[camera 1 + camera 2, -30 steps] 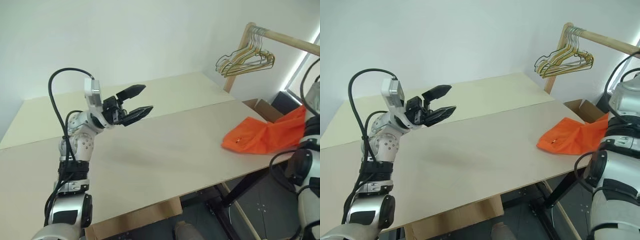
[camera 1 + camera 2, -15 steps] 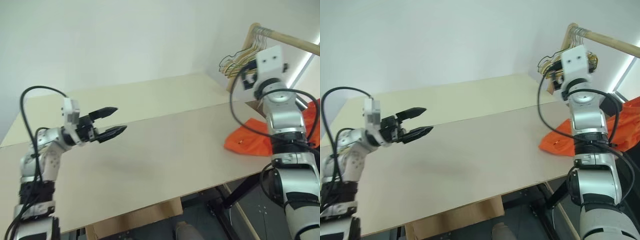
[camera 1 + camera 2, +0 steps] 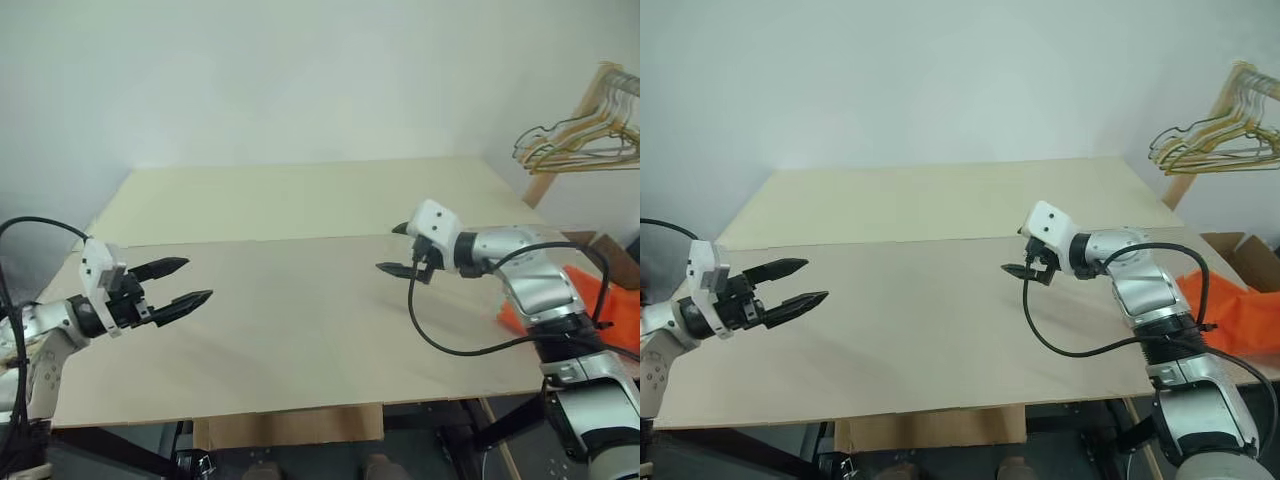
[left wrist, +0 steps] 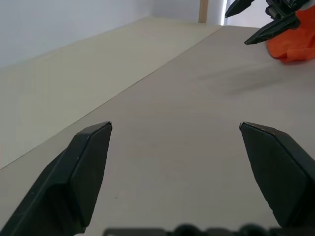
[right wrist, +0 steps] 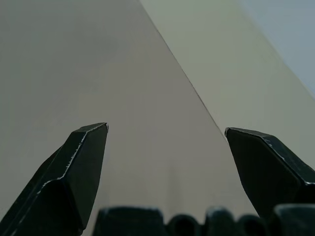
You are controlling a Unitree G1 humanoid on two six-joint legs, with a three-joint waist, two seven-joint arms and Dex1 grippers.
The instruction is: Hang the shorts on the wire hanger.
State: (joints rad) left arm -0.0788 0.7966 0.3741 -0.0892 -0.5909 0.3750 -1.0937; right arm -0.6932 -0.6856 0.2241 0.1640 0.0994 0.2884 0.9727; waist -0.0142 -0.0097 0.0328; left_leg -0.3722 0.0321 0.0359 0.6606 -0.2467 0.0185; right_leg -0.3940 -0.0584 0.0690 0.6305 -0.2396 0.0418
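Observation:
The bright orange shorts [image 3: 1237, 316] lie crumpled at the table's right edge, partly behind my right arm, and appear again in the left wrist view [image 4: 294, 45]. My right gripper [image 3: 388, 248] hovers open and empty over the middle of the table [image 3: 300, 330], well left of the shorts. My left gripper [image 3: 198, 279] is open and empty above the table's left part, pointing right. Bare tabletop lies between its fingers [image 4: 88, 167] and between the right fingers [image 5: 74, 167]. I cannot tell the wire hanger apart from the bunch on the rack.
A bunch of gold and cream hangers [image 3: 583, 142] hangs from a wooden rack [image 3: 541, 185] at the back right. A cardboard box [image 3: 1252, 262] stands beyond the table's right edge. A black cable [image 3: 450, 345] loops under my right forearm.
The camera has swung left. My right arm came down from beside the rack to above the table's middle. My left gripper moved left and lower. Both stayed open.

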